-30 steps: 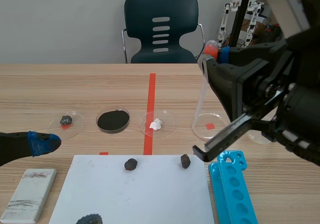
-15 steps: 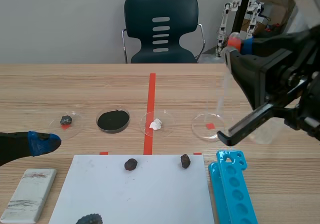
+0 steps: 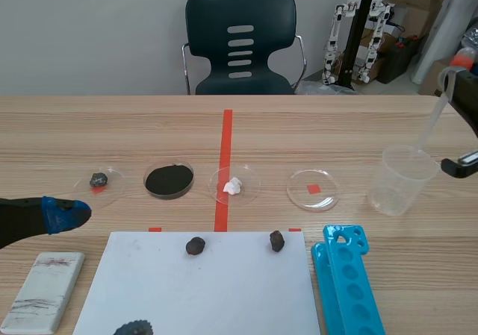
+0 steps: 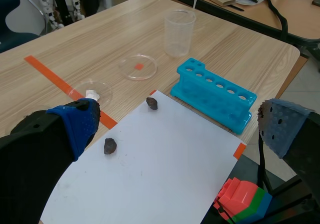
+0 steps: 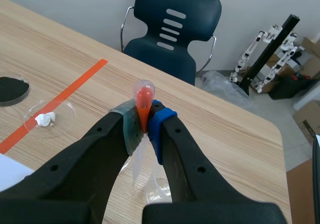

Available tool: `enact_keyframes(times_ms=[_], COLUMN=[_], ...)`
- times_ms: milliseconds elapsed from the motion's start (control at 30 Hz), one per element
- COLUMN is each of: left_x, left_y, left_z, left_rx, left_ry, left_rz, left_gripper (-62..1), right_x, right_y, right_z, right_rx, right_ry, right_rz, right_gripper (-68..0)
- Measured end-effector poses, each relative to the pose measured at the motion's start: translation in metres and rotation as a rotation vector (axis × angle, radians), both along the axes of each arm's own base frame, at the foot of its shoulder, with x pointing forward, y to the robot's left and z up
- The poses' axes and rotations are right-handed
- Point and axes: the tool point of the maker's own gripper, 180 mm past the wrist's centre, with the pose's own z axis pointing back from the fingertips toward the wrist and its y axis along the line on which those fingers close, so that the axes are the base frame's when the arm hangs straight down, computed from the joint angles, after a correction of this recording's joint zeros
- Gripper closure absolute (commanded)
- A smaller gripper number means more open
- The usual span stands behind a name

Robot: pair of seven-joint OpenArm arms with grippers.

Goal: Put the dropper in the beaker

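Dropper (image 3: 442, 102) and beaker (image 3: 405, 180) are all but joined, so the task looks to be at its lowering-and-release step. Over the right side of the wooden desk (image 3: 358, 126), the right pincer (image 5: 144, 120) is clenched on the dropper's orange bulb, with the clear stem slanting down beneath it. The left pincer (image 4: 177, 128) sits low at the other side, released and holding nothing. The beaker stands upright, and the stem's tip appears at or just inside its mouth. The next move, I judge, is to ease the stem deeper, then let go gently so the light beaker does not tip.
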Motion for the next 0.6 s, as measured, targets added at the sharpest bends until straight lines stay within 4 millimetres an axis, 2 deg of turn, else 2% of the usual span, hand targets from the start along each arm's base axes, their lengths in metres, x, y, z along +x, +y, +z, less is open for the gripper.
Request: enact_keyframes(times_ms=[167, 400, 600], left_x=[0.0, 0.0, 0.0], left_y=[0.0, 0.0, 0.0], left_z=[0.0, 0.0, 0.0], left_rx=[0.0, 0.0, 0.0], left_ry=[0.0, 0.0, 0.0], left_rz=[0.0, 0.0, 0.0], left_gripper=[-62.3, -62.3, -62.3], right_x=[0.005, 0.027, 0.038], right_y=[-0.024, -0.055, -0.06], right_z=[0.005, -0.002, -0.007], right_rx=[-0.021, 0.006, 0.033], right_ry=[-0.031, -0.037, -0.028], right_rz=[-0.051, -0.13, -0.099], right_gripper=[-1.1, -1.1, -1.1])
